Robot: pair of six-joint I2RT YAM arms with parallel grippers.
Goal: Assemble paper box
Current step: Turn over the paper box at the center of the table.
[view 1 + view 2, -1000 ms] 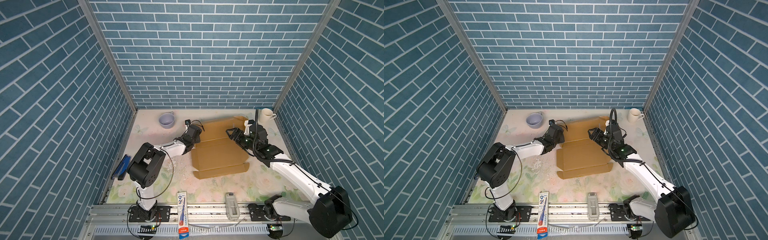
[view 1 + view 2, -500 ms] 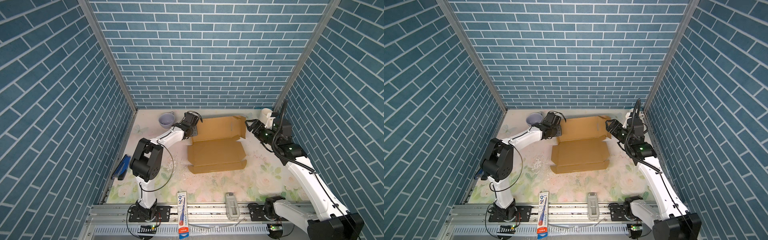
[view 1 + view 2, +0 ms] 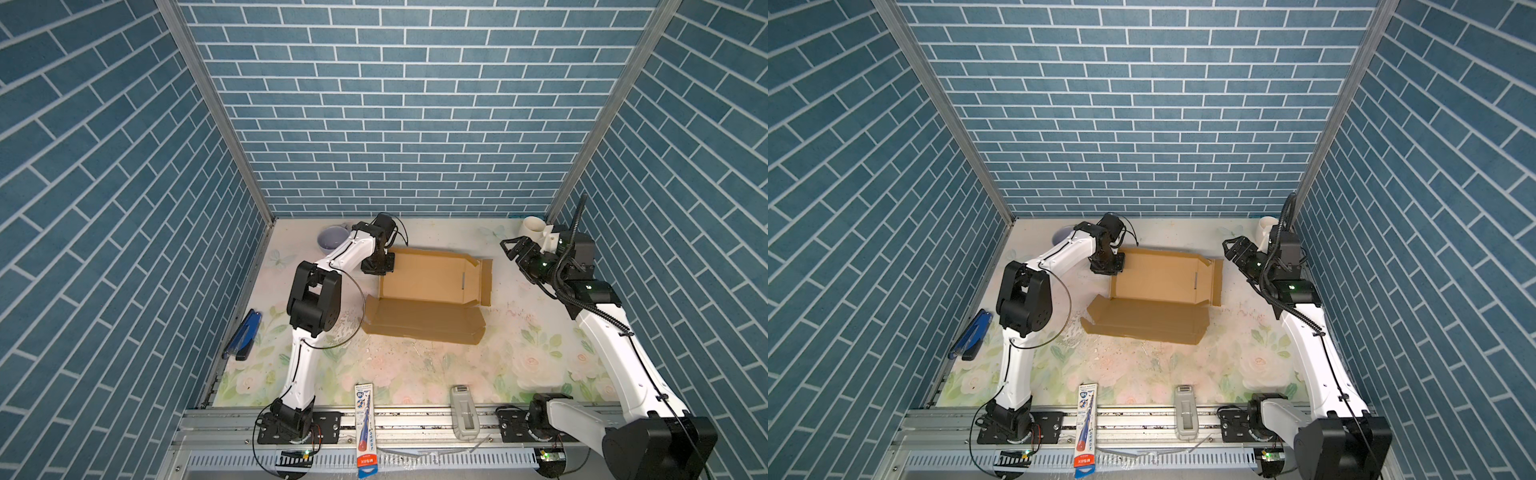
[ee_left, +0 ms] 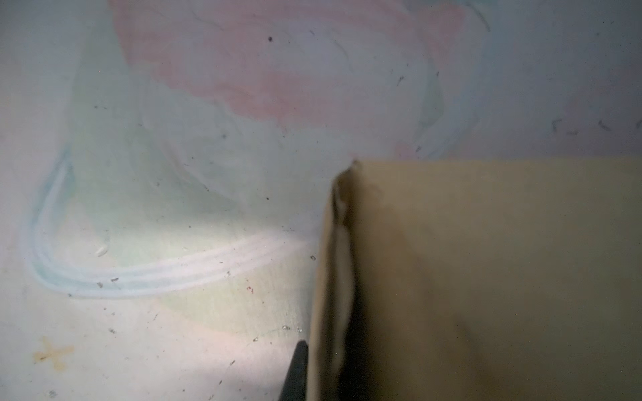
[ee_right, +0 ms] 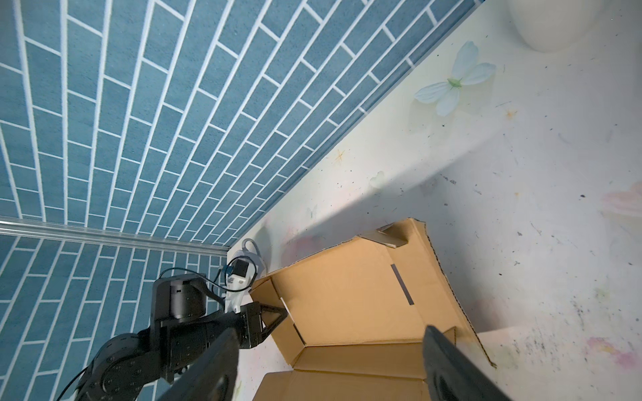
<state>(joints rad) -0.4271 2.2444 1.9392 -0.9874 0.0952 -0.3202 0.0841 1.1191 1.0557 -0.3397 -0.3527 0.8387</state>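
- The paper box [image 3: 428,276] lies in the far middle of the desk [image 3: 415,365], only half formed. In both top views its near panel lies flat toward the robot. The base sits behind that panel, and the far wall and right end flaps stand partly raised.
- It is plain thin cardboard, so I judge it light, stiff across each panel and free to hinge at the creases. Raised flaps will likely spring back unless held or tucked.
- It should slide easily on the smooth floral desk, so a fold wants one end held while the other is pushed.
- The best holds are a pinch on a free flap edge close to a crease, or flat pressure on a panel. Corners crush easily, and the left wrist view shows the edge at the far left corner rumpled.
- The narrow slit [image 3: 462,282] near the right end looks like a tab lock, which needs clean alignment rather than force.
- The left gripper [image 3: 379,266] sits at the box's far left corner with its fingers [image 4: 295,371] closed. They appear to nip the end flap, though only one finger shows beside the cardboard.
- The right gripper [image 3: 511,249] hangs off the box's right end, apart from it, with its fingers [image 5: 448,361] spread wide and nothing between them.
- Further out are a lavender bowl [image 3: 330,241] behind the left arm and a white cup [image 3: 534,226] in the far right corner, both clear of the box.
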